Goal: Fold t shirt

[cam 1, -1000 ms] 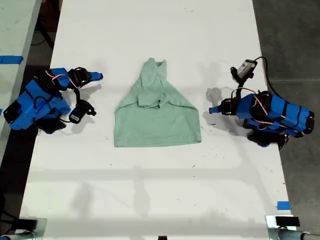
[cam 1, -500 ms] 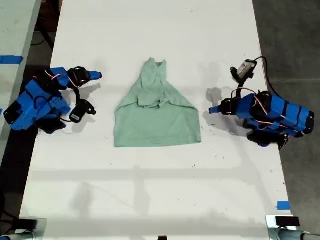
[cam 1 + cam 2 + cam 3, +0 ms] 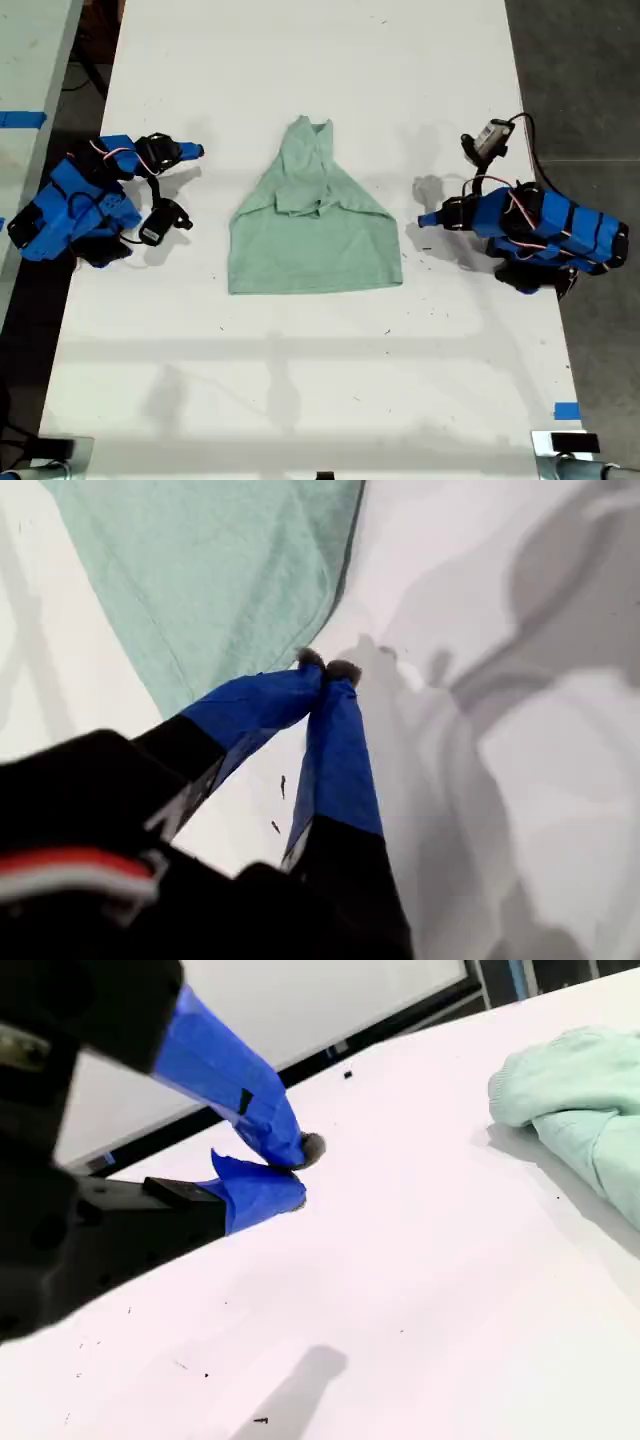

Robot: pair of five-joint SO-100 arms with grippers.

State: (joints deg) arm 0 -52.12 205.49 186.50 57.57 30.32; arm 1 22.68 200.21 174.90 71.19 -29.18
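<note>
The pale mint-green t shirt (image 3: pixel 315 240) lies flat in the middle of the white table (image 3: pixel 300 380), its sides folded in to a narrow top and its wide hem toward the near edge. My first gripper (image 3: pixel 428 219) rests shut on the exterior view's right, just off the shirt's side. In the first wrist view its blue-taped tips (image 3: pixel 327 667) meet beside the t shirt's edge (image 3: pixel 220 570), holding nothing. My second gripper (image 3: pixel 197 152) sits shut on the exterior view's left, well apart from the cloth. The second wrist view shows its tips (image 3: pixel 295 1170) closed on nothing, with the t shirt (image 3: pixel 570 1100) farther off.
A second table (image 3: pixel 30 60) with blue tape stands past the exterior view's left edge, across a dark gap. Dark floor runs along the exterior view's right. A blue tape mark (image 3: pixel 566 411) sits near the table's front corner on that side.
</note>
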